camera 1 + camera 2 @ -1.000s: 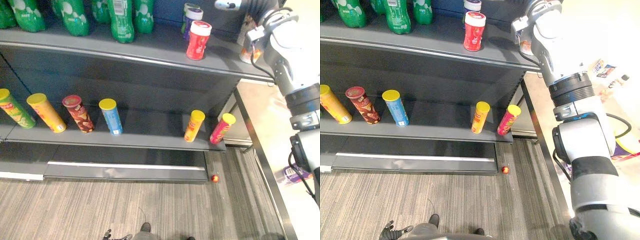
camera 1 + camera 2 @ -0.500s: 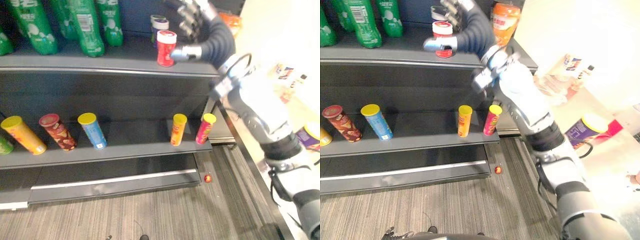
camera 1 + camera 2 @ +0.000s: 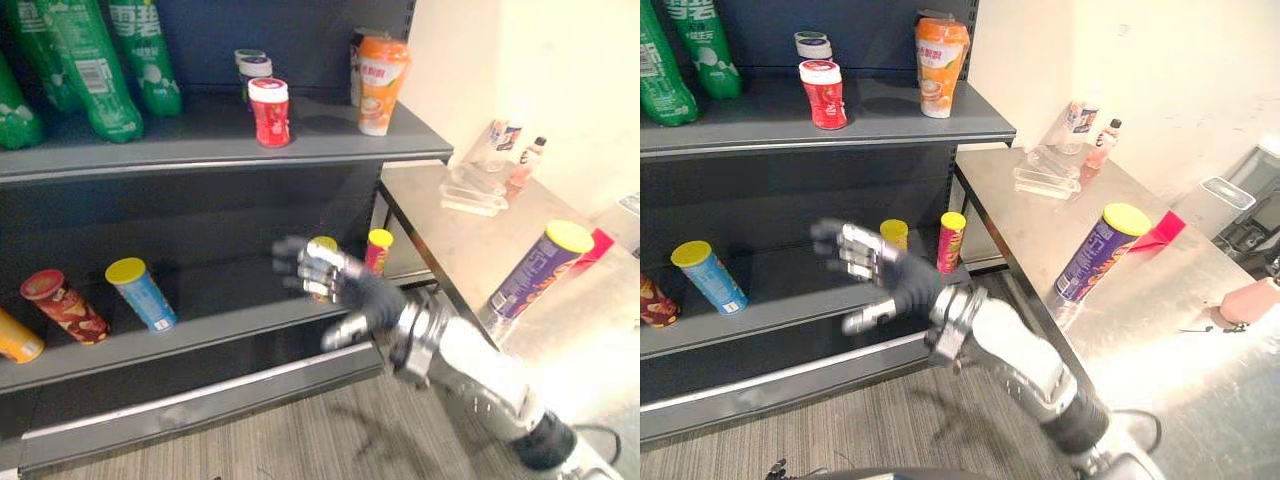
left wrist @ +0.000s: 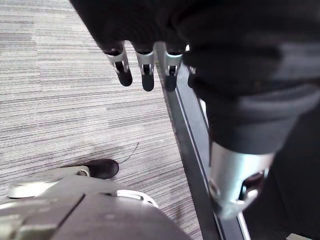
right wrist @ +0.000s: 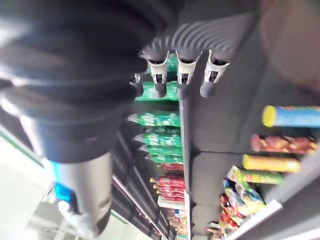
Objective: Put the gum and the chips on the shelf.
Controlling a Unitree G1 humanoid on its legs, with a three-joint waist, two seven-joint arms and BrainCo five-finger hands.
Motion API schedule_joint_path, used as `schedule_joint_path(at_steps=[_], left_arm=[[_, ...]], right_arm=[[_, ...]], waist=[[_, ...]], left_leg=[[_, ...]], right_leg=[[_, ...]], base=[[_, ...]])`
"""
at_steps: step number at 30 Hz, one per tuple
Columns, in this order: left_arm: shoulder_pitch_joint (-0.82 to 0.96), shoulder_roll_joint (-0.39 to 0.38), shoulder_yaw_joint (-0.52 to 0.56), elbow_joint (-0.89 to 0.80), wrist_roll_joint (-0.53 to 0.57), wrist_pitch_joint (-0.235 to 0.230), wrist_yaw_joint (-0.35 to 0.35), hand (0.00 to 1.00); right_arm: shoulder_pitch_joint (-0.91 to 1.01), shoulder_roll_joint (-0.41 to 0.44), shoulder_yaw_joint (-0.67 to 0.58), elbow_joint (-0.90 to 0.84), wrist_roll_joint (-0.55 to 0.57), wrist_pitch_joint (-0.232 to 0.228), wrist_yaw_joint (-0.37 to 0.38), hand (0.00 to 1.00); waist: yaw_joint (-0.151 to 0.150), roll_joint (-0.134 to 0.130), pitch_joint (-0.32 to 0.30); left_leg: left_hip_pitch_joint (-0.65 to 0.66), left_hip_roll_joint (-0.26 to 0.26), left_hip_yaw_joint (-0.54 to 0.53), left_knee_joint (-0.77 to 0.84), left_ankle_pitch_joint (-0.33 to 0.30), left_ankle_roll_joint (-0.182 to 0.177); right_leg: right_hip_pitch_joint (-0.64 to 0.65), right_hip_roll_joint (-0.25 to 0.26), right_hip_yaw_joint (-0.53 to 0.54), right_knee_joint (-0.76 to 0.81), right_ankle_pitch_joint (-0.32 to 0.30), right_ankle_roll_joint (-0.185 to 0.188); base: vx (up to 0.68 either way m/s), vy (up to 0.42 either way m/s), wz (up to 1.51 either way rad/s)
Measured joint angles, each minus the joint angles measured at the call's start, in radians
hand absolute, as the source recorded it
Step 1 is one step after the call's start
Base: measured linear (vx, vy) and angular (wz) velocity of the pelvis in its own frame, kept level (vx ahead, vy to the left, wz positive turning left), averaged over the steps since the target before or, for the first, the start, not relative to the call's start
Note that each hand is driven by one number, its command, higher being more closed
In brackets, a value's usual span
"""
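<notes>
Gum: red canister (image 3: pixel 268 110) stands upright on the upper shelf (image 3: pixel 210 158), near the front lip, with two smaller tubs (image 3: pixel 250 65) right behind it. It looks like it's already where it belongs, in with the other small tubs, so I read that half as done.

Chips: purple can (image 3: pixel 538 272) with a yellow lid is on the table (image 3: pixel 1160 340), standing near the edge that faces the shelving. Nothing touches it. It sits clear of the clear tray (image 3: pixel 472 195) further back, so there's free access from the side. That half is not yet done.

Right hand (image 3: pixel 345 285): empty, fingers spread, thumb out, in mid-air in front of the lower shelf (image 3: pixel 200 335) and well apart from the purple can. It partly covers a yellow-lidded can (image 3: pixel 322 243) there. The right wrist view confirms straight fingers and nothing in the palm.

Left hand (image 4: pixel 145 65): idle, fingers hanging loose over the floor, holding nothing.

The lower shelf holds a row of chip cans, e.g. the blue one (image 3: pixel 142 295), with gaps between them. That's the likely slot for the purple can. The upper shelf has green bottles (image 3: pixel 90 70) and an orange cup (image 3: pixel 381 85).

My guess at next: swing the right hand over to the table and wrap the can mid-body. The can is tall and narrow, so it could tip if bumped.
</notes>
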Motion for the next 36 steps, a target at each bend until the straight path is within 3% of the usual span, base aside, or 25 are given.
schedule_joint_path(at_steps=[3, 7, 8, 13, 15, 21, 26, 30, 36], left_arm=[[-0.003, 0.006, -0.036, 0.015, -0.007, 0.0, 0.013, 0.0], [-0.008, 0.006, -0.058, 0.037, -0.014, -0.003, 0.018, 0.0], [0.002, 0.003, -0.072, 0.042, -0.036, -0.003, 0.012, 0.0], [0.005, -0.011, -0.069, 0.042, -0.096, 0.002, -0.027, 0.0], [0.005, -0.024, -0.044, 0.041, -0.097, 0.013, -0.05, 0.0], [0.004, -0.019, -0.029, 0.041, -0.135, 0.03, -0.07, 0.0], [0.002, -0.027, -0.023, 0.051, -0.135, 0.034, -0.069, 0.0], [0.005, -0.032, -0.011, 0.062, -0.137, 0.042, -0.071, 0.0], [0.003, -0.037, 0.004, 0.074, -0.175, 0.042, -0.08, 0.0]], right_arm=[[0.16, 0.005, 0.003, 0.13, -0.034, 0.0, 0.014, 0.0], [0.329, 0.032, -0.006, 0.388, -0.181, -0.027, 0.008, 0.0], [0.398, 0.077, -0.059, 0.569, -0.24, -0.048, -0.001, 0.0], [0.463, 0.128, -0.207, 0.886, -0.342, -0.089, -0.019, 0.0], [0.462, 0.164, -0.325, 1.034, -0.385, -0.125, -0.087, 0.0], [0.43, 0.202, -0.514, 1.21, -0.454, -0.183, -0.176, 0.0], [0.453, 0.204, -0.637, 1.405, -0.491, -0.176, -0.306, 0.0], [0.476, 0.225, -0.678, 1.435, -0.494, -0.177, -0.345, 0.0], [0.48, 0.239, -0.733, 1.453, -0.493, -0.178, -0.36, 0.0]], waist=[[-0.002, 0.009, -0.004], [-0.011, 0.025, -0.003], [-0.03, 0.042, -0.003], [-0.053, 0.077, -0.005], [-0.058, 0.085, -0.004], [-0.058, 0.066, 0.007], [-0.06, 0.077, 0.011], [-0.084, 0.082, 0.02], [-0.082, 0.085, 0.031]], left_leg=[[0.002, -0.002, 0.004, 0.0, -0.003, 0.0], [0.003, -0.003, 0.009, 0.0, -0.008, 0.0], [0.005, -0.003, 0.011, 0.0, -0.011, -0.002], [0.02, -0.003, 0.027, 0.0, -0.019, -0.004], [0.029, -0.003, 0.027, 0.0, -0.019, -0.004], [0.066, -0.009, 0.023, -0.006, -0.025, -0.005], [0.068, -0.021, 0.025, -0.008, -0.029, 0.001], [0.073, -0.022, 0.029, -0.008, -0.032, 0.001], [0.091, -0.016, 0.067, -0.008, -0.049, -0.003]], right_leg=[[0.002, -0.001, 0.004, -0.004, 0.001, 0.001], [0.002, -0.002, 0.007, -0.004, 0.001, 0.002], [0.002, -0.002, 0.008, -0.004, 0.0, 0.002], [0.004, -0.003, 0.019, 0.01, -0.002, 0.001], [0.008, -0.004, 0.02, 0.014, -0.003, 0.0], [0.043, -0.01, 0.011, 0.017, -0.017, 0.003], [0.046, -0.021, 0.012, 0.011, -0.019, 0.001], [0.052, -0.021, 0.017, 0.006, -0.017, 0.005], [0.055, -0.011, 0.055, -0.003, -0.015, 0.007]], base=[[0.01, -0.002, -0.06], [0.01, 0.003, -0.03], [0.02, -0.001, -0.08], [0.01, 0.003, -0.08], [0.0, -0.001, -0.02], [-0.03, 0.004, 0.04], [-0.01, 0.032, -0.01], [0.02, 0.014, -0.03], [0.03, 0.01, -0.18]])
